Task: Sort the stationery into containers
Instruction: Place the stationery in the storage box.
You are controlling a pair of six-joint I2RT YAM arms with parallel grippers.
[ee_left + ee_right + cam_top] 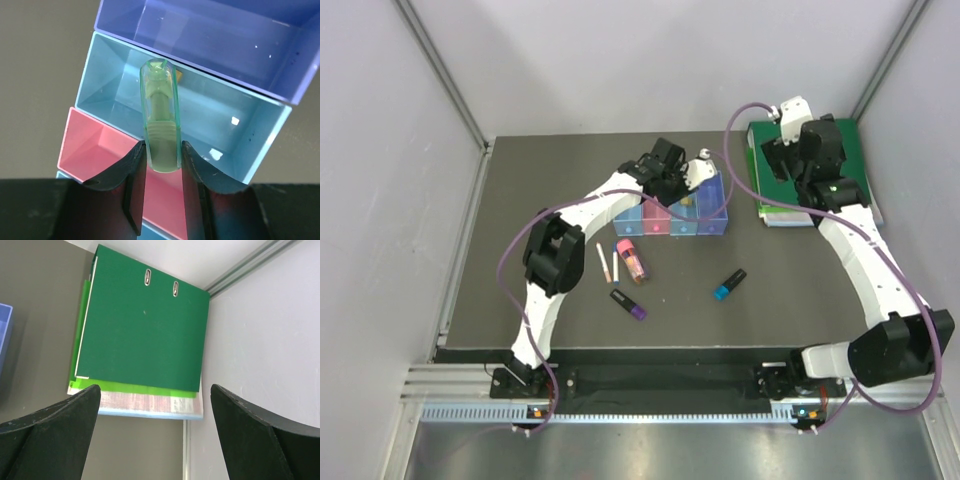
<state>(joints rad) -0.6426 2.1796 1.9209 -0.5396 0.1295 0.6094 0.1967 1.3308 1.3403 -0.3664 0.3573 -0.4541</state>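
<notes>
- While the mint green marker [161, 120] is gripped by its rear end in the left tool [162, 147], its capped end is seen from the left wrist reaching out over the blue bin [115, 80], with the pink bin [95, 145] below the fingers and the violet-blue bin [200, 30] beyond.
- The jaws are held narrow on the marker's barrel. How high it hangs above the bins cannot be told.
- A small tan item [177, 75], possibly the eraser, is partly seen in the blue bin behind the marker's tip.
- The step in hand is judged to be the drop into the blue bin. The gripped end appears to sit over the wall shared with the pink bin, so a release from here could leave the marker bridging that wall.
- The tool is best carried further over the blue bin, or the marker turned along the bin's length, and lowered between the walls before the jaws are parted.
- The right tool [155, 390] is spread wide and holds nothing, over the green ring binder [145, 330], well apart from the bins.
- On the bench [800, 300] the clear tube of coloured sticks with a pink cap [631, 258], two white pens [602, 260] and two black markers [628, 304] are yet to be sorted.
</notes>
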